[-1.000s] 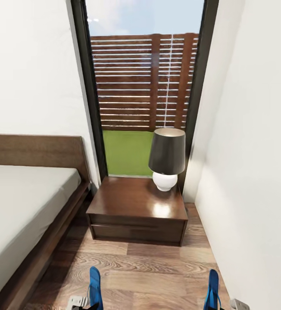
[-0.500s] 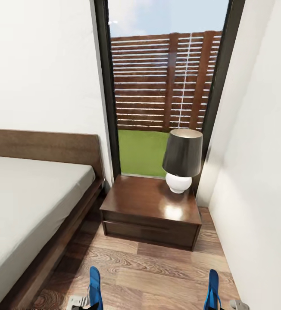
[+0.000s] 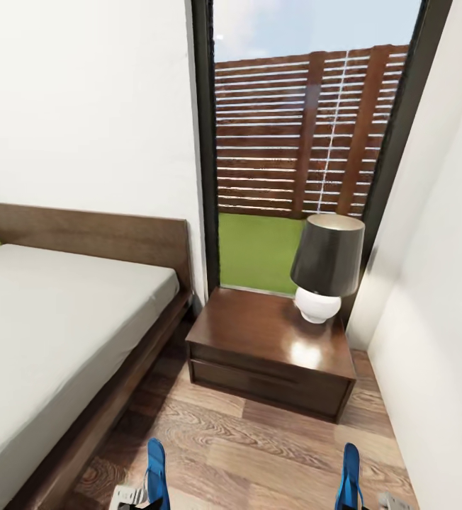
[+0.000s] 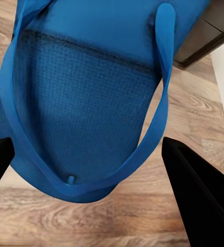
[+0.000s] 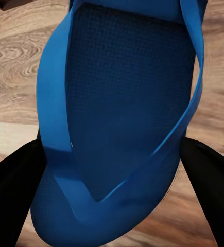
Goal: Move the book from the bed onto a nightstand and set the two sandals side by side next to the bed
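Note:
Two bright blue sandals stand on edge at the bottom of the head view, the left sandal point(image 3: 156, 473) and the right sandal point(image 3: 349, 476). My left gripper point(image 4: 86, 170) is shut on the left sandal point(image 4: 81, 103), its black fingers point(image 4: 199, 195) on either side of the sole. My right gripper point(image 5: 112, 177) is shut on the right sandal point(image 5: 127, 103) in the same way. The bed point(image 3: 54, 319), with its pale grey mattress and wooden headboard, lies to the left. The nightstand point(image 3: 259, 340) stands ahead beside it. The book is out of view.
A lamp point(image 3: 327, 265) with a dark shade and white base stands on the nightstand's right rear corner. Behind it is a tall dark-framed window point(image 3: 309, 142) showing a slatted fence and grass. A white wall point(image 3: 436, 319) closes the right side. Wood plank floor point(image 3: 259, 446) runs between bed and wall.
The whole picture has shifted right, so the camera has turned left; more of the bed shows. Both sandals keep their place in the grippers.

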Controlling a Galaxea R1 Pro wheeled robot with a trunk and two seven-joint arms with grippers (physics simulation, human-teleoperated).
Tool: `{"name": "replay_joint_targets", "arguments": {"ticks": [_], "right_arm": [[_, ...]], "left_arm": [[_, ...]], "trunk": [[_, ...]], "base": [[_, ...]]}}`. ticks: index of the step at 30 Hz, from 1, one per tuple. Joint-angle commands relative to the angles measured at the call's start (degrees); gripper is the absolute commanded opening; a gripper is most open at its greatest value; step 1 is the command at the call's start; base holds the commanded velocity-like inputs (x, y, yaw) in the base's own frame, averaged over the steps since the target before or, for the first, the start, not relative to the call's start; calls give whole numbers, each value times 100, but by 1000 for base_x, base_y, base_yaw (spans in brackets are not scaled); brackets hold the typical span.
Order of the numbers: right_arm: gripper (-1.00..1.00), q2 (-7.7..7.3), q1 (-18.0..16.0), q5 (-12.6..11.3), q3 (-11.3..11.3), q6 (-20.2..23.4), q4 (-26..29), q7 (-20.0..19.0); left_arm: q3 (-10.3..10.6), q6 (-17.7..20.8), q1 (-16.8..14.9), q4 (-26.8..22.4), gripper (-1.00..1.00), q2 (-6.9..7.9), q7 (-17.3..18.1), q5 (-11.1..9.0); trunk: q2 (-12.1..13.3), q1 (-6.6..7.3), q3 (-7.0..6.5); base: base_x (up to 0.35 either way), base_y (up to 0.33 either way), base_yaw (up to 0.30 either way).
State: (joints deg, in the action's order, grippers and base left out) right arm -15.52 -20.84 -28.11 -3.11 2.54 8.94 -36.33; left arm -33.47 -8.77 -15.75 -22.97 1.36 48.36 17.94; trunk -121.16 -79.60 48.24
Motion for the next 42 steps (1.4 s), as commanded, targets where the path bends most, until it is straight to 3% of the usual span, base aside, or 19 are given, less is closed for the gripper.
{"name": "replay_joint_targets", "arguments": {"ticks": [1,42], "right_arm": [[-100,-4,0,-61,-31,27,3,-14],[-100,-13,-4,-71,-6,26,22,-14]], "left_arm": [[-46,-37,-7,3,-100,-4,27,61],[-38,-20,-7,0,-100,5,34,43]], "trunk": [[-2,1,5],[-2,1,5]], "base": [[0,0,224],[0,0,223]]}}
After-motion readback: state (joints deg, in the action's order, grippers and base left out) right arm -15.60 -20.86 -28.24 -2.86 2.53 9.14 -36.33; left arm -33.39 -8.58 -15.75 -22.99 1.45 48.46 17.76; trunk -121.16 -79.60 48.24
